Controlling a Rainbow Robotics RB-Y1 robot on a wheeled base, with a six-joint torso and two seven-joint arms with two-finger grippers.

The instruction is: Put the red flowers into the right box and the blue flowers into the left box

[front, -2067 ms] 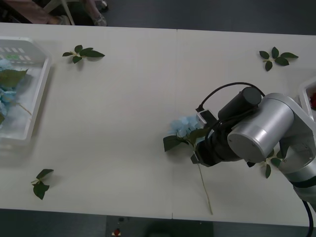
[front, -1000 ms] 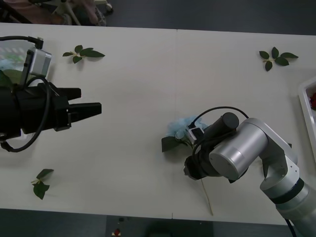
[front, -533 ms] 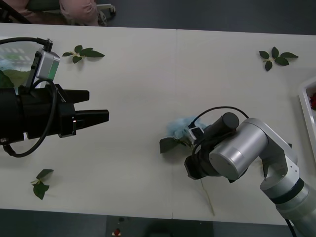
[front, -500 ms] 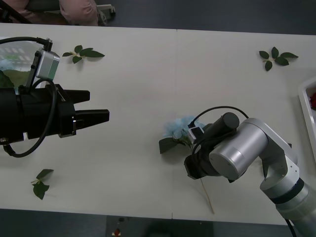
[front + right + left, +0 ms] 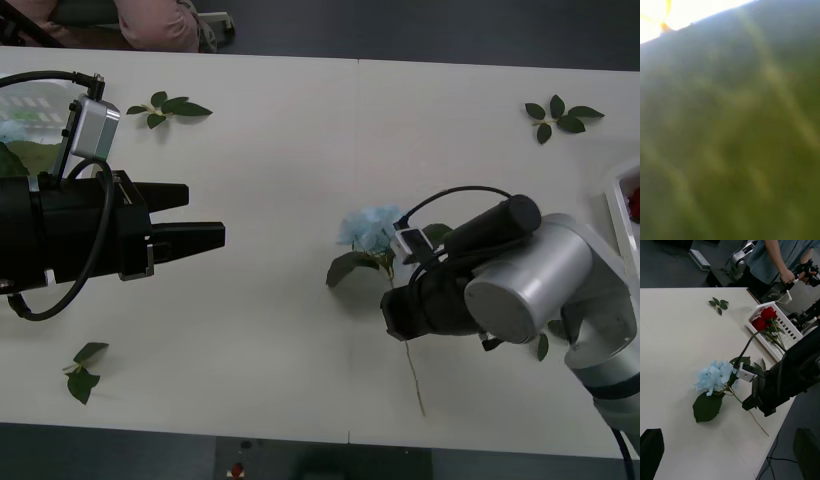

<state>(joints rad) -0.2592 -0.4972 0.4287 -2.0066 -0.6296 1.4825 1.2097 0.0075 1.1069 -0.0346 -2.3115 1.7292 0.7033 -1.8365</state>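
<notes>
Right tool (image 5: pixel 392 318) sits low over the middle-right of the white bench (image 5: pixel 300 180), on the stem of 1 blue flower (image 5: pixel 368 228); its fingers are closed on the stem, and the right wrist view is a green blur. Left tool (image 5: pixel 200 238) hovers over the bench's left part with its 2 black fingers spread apart and nothing between them, pointing toward the flower, well apart from it. The left box (image 5: pixel 30 95) lies behind the left arm at the bench's left end, with pale blue and green showing inside. The right box (image 5: pixel 758 330) stands at the bench's right edge and holds red flowers (image 5: pixel 763 318). The blue flower's head points away from the robot, its big leaf (image 5: pixel 345 268) raised off the bench beside it and its thin stem (image 5: pixel 414 380) trailing toward the near edge.
</notes>
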